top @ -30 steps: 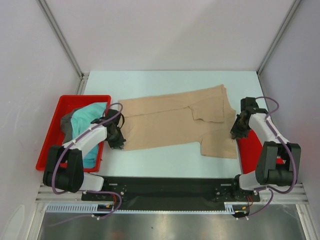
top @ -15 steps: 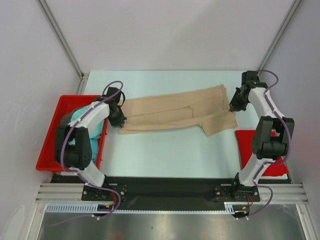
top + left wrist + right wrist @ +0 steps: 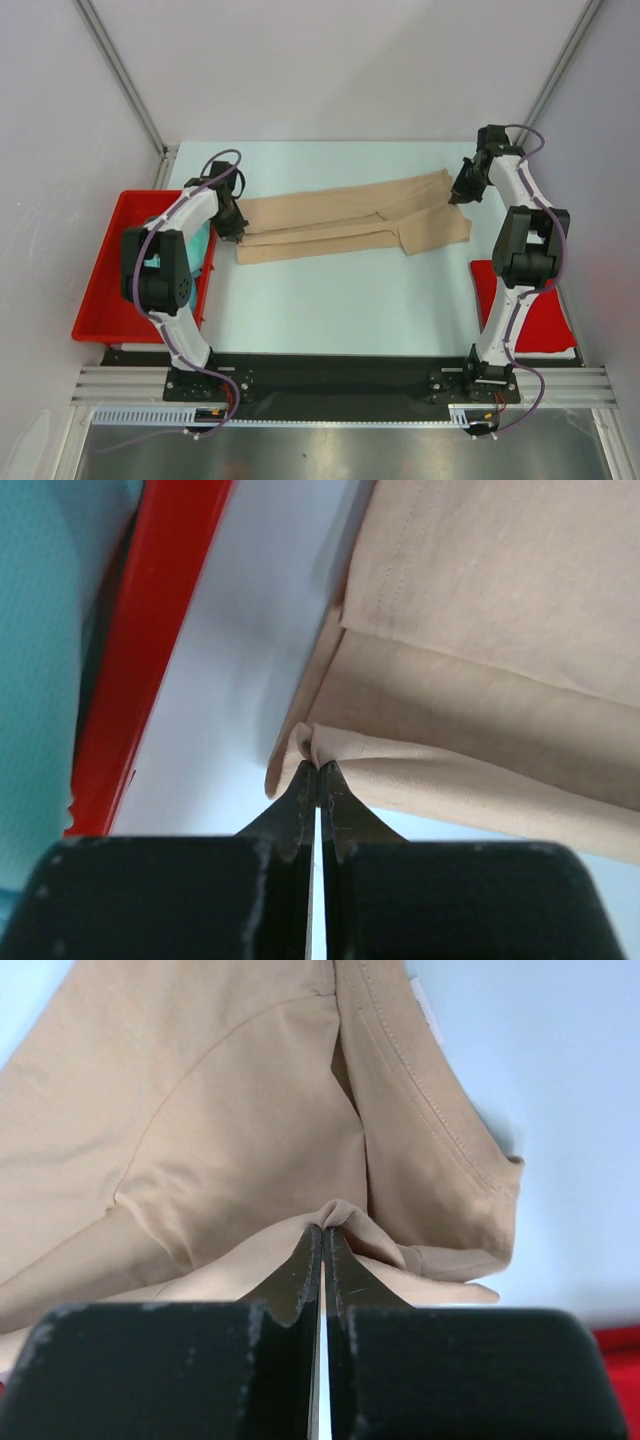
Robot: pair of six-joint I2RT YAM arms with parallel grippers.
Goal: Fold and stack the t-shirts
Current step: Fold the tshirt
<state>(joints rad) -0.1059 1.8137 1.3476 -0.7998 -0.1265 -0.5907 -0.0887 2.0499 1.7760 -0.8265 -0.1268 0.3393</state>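
The tan-beige t-shirt [image 3: 340, 225] lies across the middle of the table as a long narrow band, its near part folded over its far part. My left gripper [image 3: 235, 232] is shut on a pinch of cloth at the band's left end, seen up close in the left wrist view [image 3: 318, 765]. My right gripper [image 3: 458, 195] is shut on a pinch at the right end, by the sleeve and collar [image 3: 322, 1228]. A teal t-shirt [image 3: 204, 246] lies in the red tray [image 3: 95, 300], mostly hidden by my left arm.
The red tray's rim [image 3: 150, 650] runs just left of the shirt's left end, with teal cloth [image 3: 40, 630] inside. A flat red mat [image 3: 545, 310] lies at the near right. White walls close in the table on three sides.
Both grippers have carried the tan shirt's near edge away from the bases and over the far part. The shirt has gone from a wide spread to a narrow band.
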